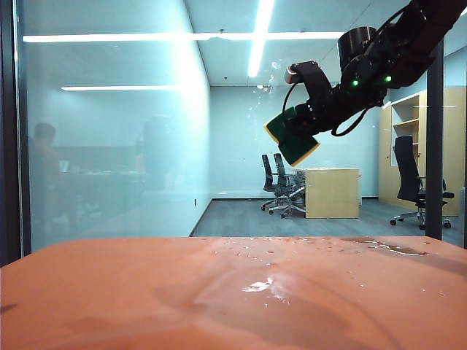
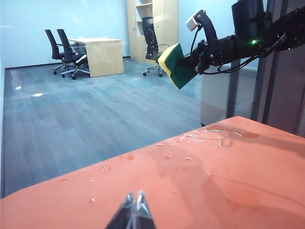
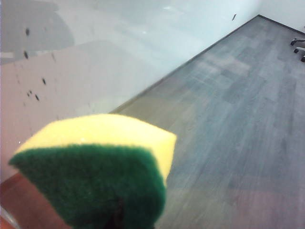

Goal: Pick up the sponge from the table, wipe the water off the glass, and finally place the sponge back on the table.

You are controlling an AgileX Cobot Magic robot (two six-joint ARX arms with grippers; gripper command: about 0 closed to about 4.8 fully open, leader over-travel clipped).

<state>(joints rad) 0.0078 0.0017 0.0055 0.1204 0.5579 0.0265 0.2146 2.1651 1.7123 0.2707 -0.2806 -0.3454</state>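
From the exterior view you see the right arm reaching in from the upper right, high above the broad, glossy orange-red table (image 1: 109, 299). Its right gripper (image 1: 300, 130) is pinched on the yellow foam sponge with a dark green scouring layer (image 1: 293, 138), carried tilted in the air close to the large clear bluish-tinted glass pane (image 1: 109, 138). A speckled whitish cluster of water droplets (image 1: 266, 76) sits on the glass just up and left of the sponge. On the table, clear puddles (image 1: 387, 246) and small smears (image 1: 260, 285) catch the light toward the far right edge and near the middle. Behind the glass stands a light wooden desk (image 1: 332, 192) with dark office chairs beside it.

In the left wrist view you look along the table (image 2: 248, 191) with the left gripper (image 2: 134, 212) well above its near part, its dark fingers pressed together with nothing between them. Scattered droplets (image 2: 200, 138) lie on the tabletop ahead. The right gripper (image 2: 193, 62) holds the sponge (image 2: 174, 66) well above the table's far corner, yellow face turned toward the glass.

In the right wrist view the sponge (image 3: 102, 167) fills the near part of the picture, green layer facing you and yellow foam behind it. You cannot see the fingers themselves here. The glass (image 3: 119, 52) lies just beyond, with dark specks on it.
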